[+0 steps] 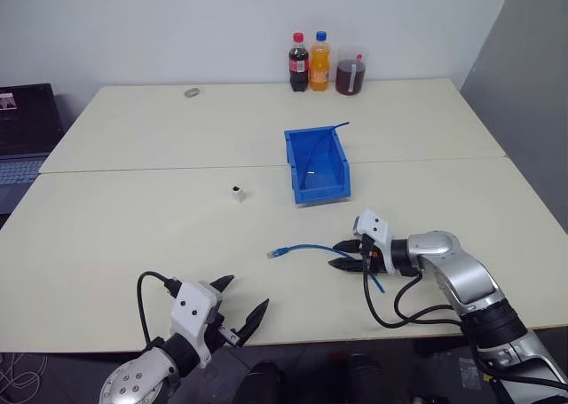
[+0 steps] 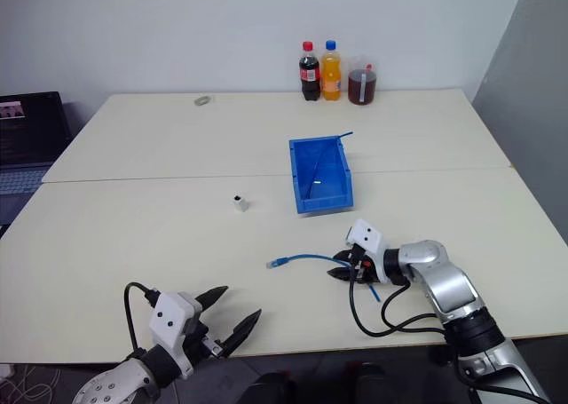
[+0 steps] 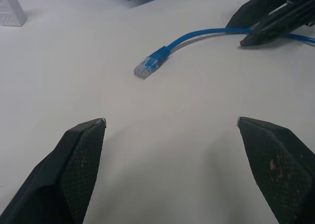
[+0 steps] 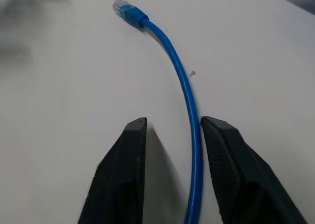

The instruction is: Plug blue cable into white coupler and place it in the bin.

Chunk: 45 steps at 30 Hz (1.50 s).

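The blue cable [image 1: 306, 249] lies flat on the tabletop [image 1: 133, 217] toward its near edge, right of centre, its clear plug [image 3: 146, 68] pointing toward the table's left side. The right gripper [image 1: 344, 254] sits low over the cable's right part with its two black fingers [image 4: 123, 175] parted and the cable running between them; the cable lies close against one finger, the other stands clear of it, so nothing is clamped. The left gripper [image 1: 241, 304] hangs at the near edge, left of centre, its fingers spread wide and empty, well apart from the plug. The white coupler [image 1: 238, 192] stands alone near the tabletop's middle, left of the blue bin [image 1: 318, 164]. At the far edge stand two soda bottles [image 1: 309, 63] and a plastic cup [image 1: 351, 71].
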Tool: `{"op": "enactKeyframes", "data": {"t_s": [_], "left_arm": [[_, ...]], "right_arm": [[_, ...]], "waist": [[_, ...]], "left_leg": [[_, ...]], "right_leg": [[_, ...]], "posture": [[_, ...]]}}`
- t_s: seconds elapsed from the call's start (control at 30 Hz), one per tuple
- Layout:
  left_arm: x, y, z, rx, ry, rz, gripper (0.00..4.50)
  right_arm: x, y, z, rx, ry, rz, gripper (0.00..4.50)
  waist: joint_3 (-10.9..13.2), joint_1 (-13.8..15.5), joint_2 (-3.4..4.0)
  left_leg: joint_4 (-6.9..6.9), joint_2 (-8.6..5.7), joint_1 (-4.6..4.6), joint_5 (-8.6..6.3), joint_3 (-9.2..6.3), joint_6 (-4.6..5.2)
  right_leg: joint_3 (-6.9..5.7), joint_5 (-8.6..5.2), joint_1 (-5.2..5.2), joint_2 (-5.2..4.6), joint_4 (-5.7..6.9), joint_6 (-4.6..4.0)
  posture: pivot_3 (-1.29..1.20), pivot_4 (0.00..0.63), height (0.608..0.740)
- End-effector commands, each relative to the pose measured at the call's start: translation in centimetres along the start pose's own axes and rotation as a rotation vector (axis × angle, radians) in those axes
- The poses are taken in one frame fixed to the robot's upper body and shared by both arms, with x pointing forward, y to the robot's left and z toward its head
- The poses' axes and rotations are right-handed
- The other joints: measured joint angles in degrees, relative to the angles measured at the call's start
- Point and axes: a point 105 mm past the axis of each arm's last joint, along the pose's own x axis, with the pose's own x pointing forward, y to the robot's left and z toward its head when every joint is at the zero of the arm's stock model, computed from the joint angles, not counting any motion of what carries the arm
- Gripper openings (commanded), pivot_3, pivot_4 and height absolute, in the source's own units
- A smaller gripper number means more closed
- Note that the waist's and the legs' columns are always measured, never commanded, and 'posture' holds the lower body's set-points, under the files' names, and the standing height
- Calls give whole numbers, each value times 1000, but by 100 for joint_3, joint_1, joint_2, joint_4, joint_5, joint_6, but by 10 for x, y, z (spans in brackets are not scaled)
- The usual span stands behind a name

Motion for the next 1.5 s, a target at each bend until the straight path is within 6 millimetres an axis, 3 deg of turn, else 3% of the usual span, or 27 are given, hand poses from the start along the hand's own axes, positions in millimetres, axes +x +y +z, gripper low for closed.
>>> {"op": "enactKeyframes", "data": {"t_s": [0.03, 0.2, 0.4, 0.57, 0.73, 0.9, 1.2, 1.5], "left_arm": [[-2, 10, 3, 45, -9, -23, 4500], [-4, 37, 4, 182, 43, -110, 4500], [22, 68, 27, 231, 21, -203, 4500], [65, 62, 47, 315, 21, -431, 4500], [88, 58, 40, 321, 82, -552, 4500], [78, 60, 22, 344, 171, -632, 4500], [89, 53, 22, 363, 168, -673, 2315], [90, 51, 23, 348, 155, -662, 513]], "right_arm": [[-10, -4, 3, 10, -15, -42, 2862], [-30, 6, 0, 20, -28, -25, 4148], [-48, 16, 13, 43, -107, -39, 4148], [-62, 36, 34, 68, -183, 2, 4148], [-65, 34, 37, 103, -205, -64, 4148], [-70, 34, 32, 128, -205, -118, 4148], [-74, 39, 30, 156, -212, -160, 4212], [-73, 39, 29, 160, -206, -167, 4212]], "waist": [[0, 0, 0], [1, 25, -1], [5, -7, -7], [7, 8, -9], [9, -38, -14], [8, -94, -15], [7, -103, -16], [7, -115, -17]], "left_leg": [[0, 0, 0, 1, 0, 2], [0, -1, -3, 3, -7, 4], [0, -4, -4, 3, -2, 4], [0, -2, -6, 4, -6, 2], [0, -11, -6, 6, 0, -3], [-1, -11, -55, 10, 9, -15], [8, -12, -76, 11, 3, -10], [10, -15, -75, 12, 3, -7]], "right_leg": [[-2, 1, 0, 1, 2, 0], [-16, 1, 0, 6, 3, 0], [-16, 2, 0, 8, -1, 0], [-20, 4, -6, 13, 6, 0], [-8, 8, -6, 12, 0, 5], [4, 8, -68, 3, 6, 5], [0, 14, -79, 2, 8, 11], [1, 16, -77, 4, 9, 14]], "posture": [[0, 150, 740], [0, 150, 740], [0, 150, 740], [0, 150, 740], [0, 150, 740], [0, 150, 740], [0, 150, 740], [0, 150, 740]]}}
